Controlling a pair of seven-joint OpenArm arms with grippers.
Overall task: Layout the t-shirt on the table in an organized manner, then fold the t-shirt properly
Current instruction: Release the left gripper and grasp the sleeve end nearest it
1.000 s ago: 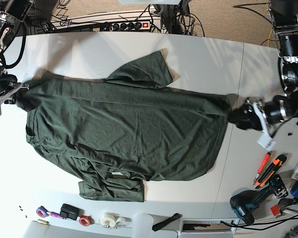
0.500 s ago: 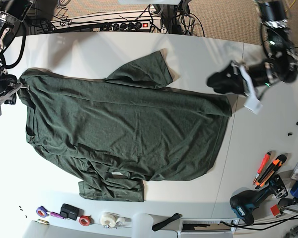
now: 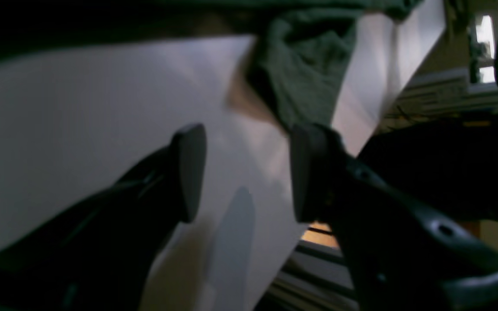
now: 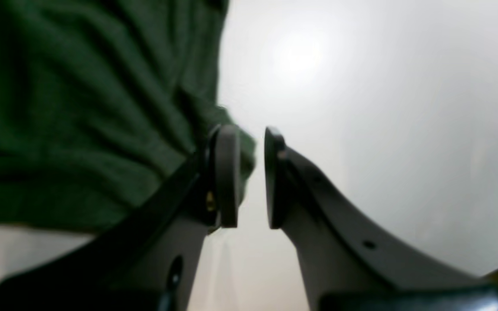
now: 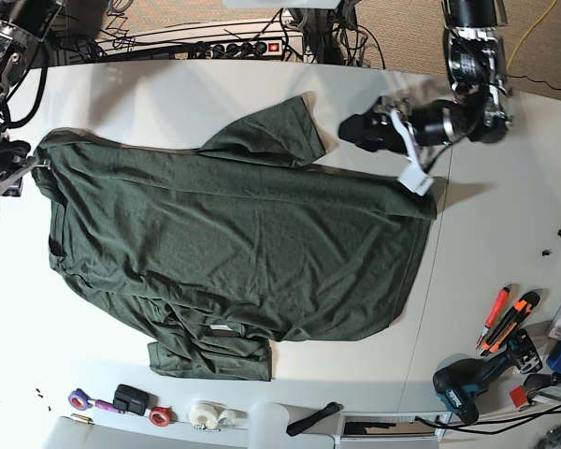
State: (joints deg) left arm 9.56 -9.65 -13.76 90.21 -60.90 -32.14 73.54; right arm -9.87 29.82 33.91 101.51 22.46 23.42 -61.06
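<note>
Because the upper sleeve lay folded ahead of it, our left claw hovered released over the table, while our right claw, jaws narrowly apart, clenched nothing beside the shirt.

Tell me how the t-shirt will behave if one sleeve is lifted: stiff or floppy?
Probably floppy: the t-shirt lies flat on the table with soft wrinkles and a bunched lower sleeve. It likely drapes and drags neighbouring cloth along. It seems light, since the fabric looks thin.

The t-shirt lies spread on the table, hand tools at its right edge.
</note>
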